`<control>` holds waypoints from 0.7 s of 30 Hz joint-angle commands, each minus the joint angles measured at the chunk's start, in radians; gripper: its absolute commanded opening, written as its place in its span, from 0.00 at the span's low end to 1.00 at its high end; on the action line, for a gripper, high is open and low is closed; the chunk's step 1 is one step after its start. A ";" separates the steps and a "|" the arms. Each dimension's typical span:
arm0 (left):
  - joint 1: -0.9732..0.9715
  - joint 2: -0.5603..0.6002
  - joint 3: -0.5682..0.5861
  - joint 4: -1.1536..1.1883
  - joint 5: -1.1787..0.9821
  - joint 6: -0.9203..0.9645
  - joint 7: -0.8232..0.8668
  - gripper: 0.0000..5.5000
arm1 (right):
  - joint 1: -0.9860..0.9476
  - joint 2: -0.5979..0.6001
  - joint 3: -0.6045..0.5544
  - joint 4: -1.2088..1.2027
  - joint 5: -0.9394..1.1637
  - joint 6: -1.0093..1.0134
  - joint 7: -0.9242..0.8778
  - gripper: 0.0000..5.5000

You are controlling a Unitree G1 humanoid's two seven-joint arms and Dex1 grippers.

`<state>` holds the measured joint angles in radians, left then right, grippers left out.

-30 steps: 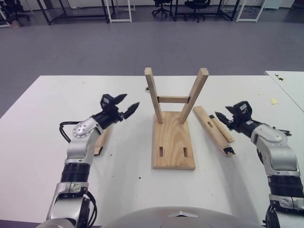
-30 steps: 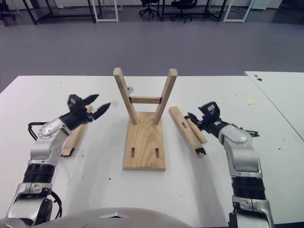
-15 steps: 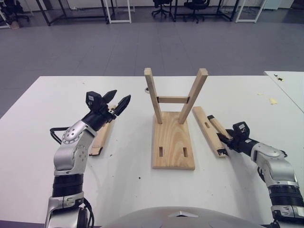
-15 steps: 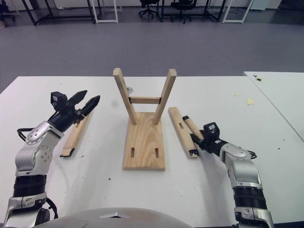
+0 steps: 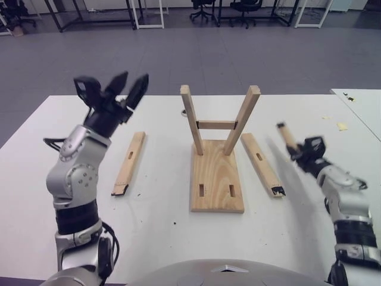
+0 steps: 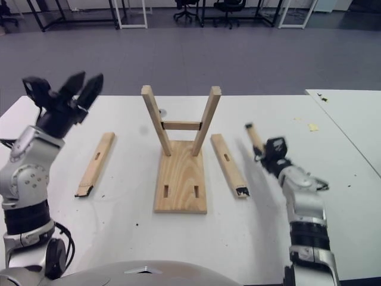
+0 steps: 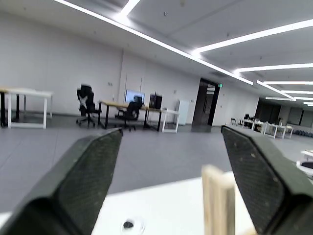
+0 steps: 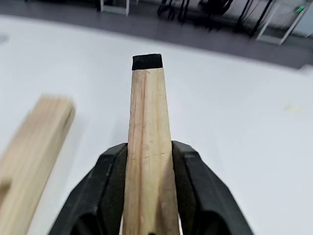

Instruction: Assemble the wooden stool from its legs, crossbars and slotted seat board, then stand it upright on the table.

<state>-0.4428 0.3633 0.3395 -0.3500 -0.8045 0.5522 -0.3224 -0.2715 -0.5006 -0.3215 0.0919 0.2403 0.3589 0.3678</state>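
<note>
Item: crossbar (image 5: 284, 137), pinched in right pincer (image 5: 296, 152), lifted off desk (image 5: 149, 229) at 3 o'clock of seat board (image 5: 217, 179).
Left pincer (image 5: 132, 83): spread, raised at 10 o'clock.
You: square bar end to slot of loose leg (image 5: 262, 171) before pushing; brace leg with left pincer.
</note>
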 commanded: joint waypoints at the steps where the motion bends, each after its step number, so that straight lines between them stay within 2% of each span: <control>1: -0.231 -0.022 0.028 0.002 -0.257 0.141 0.159 0.68 | -0.351 0.001 -0.009 -0.306 0.183 0.071 -0.026 0.24; 4: -0.343 -0.114 -0.013 0.020 -0.442 0.169 0.237 0.68 | -0.445 0.108 0.193 -0.426 0.236 0.105 0.028 0.24; 6: -0.376 -0.166 -0.043 0.033 -0.506 0.167 0.278 0.68 | -0.469 0.161 0.340 -0.436 0.197 0.076 0.068 0.24; 8: -0.388 -0.183 -0.057 0.036 -0.526 0.157 0.298 0.68 | -0.465 0.180 0.422 -0.433 0.144 0.045 0.086 0.24; 10: -0.379 -0.174 -0.068 0.030 -0.518 0.157 0.302 0.68 | -0.453 0.200 0.440 -0.453 0.140 0.040 0.089 0.24; 19: -0.330 -0.129 -0.104 0.021 -0.466 0.160 0.310 0.41 | -0.423 0.211 0.416 -0.462 0.114 -0.010 0.092 0.24; 21: -0.328 -0.115 -0.112 0.016 -0.446 0.159 0.302 0.40 | -0.424 0.214 0.401 -0.447 0.102 -0.020 0.082 0.24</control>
<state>-0.7812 0.2274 0.2367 -0.3245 -1.2800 0.7058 -0.0211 -0.6965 -0.2875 0.0956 -0.3652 0.3524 0.3485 0.4548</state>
